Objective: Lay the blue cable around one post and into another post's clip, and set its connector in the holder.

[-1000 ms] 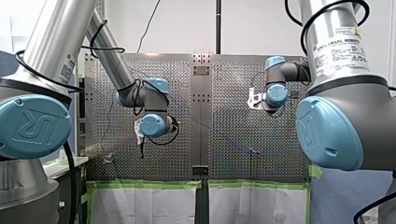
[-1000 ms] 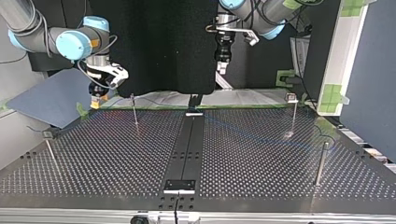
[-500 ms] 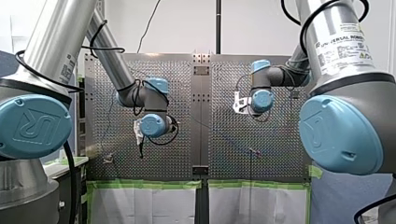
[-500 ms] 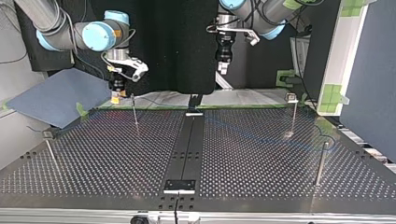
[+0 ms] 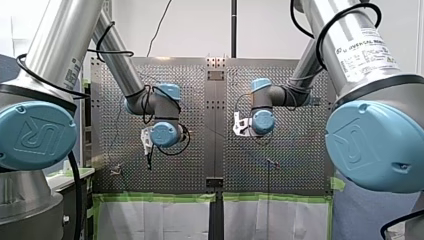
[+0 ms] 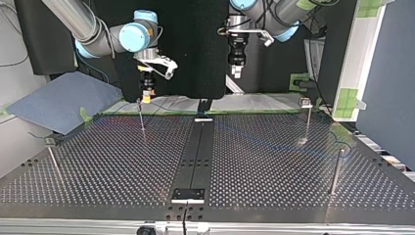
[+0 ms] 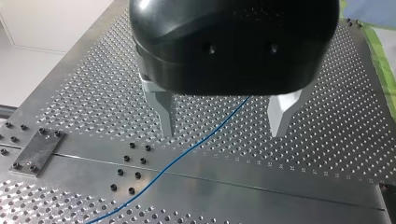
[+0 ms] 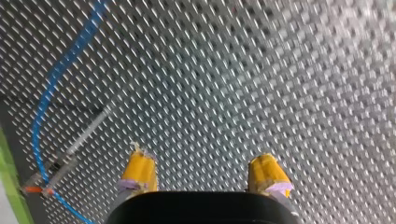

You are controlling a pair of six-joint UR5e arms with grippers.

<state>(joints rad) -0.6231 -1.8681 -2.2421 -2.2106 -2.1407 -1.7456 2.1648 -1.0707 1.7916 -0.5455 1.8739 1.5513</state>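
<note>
Silver perforated metal forms the counter (image 6: 98, 166), split down its middle by a dark flat strip (image 6: 195, 152). At the edge nearest the top view's camera, a small bolted metal plate (image 6: 187, 195) sits on that strip. Just behind it, a thin metal post (image 6: 53, 164) stands near the corner at that view's left. A second thin post (image 6: 335, 171) stands near the corner at its right, with wide bare room between them.

Farther in, the thin blue cable (image 6: 274, 144) lies flat on the counter. It slants from the strip toward the second thin post.

Close to the far edge stand a third slim post (image 6: 141, 117) and a fourth slim post (image 6: 307, 117).

Above that far edge my right end effector (image 6: 147, 95) hangs near the third post's top. Its yellow pads (image 8: 139, 170) are spread with nothing between them. In the right wrist view a small orange piece (image 8: 31, 190) sits on the cable beside it.

My left end effector (image 6: 236, 74) hangs clear near the strip. Its metal fingers (image 7: 166, 112) are spread, and the cable passes untouched on the counter below the gap.
</note>
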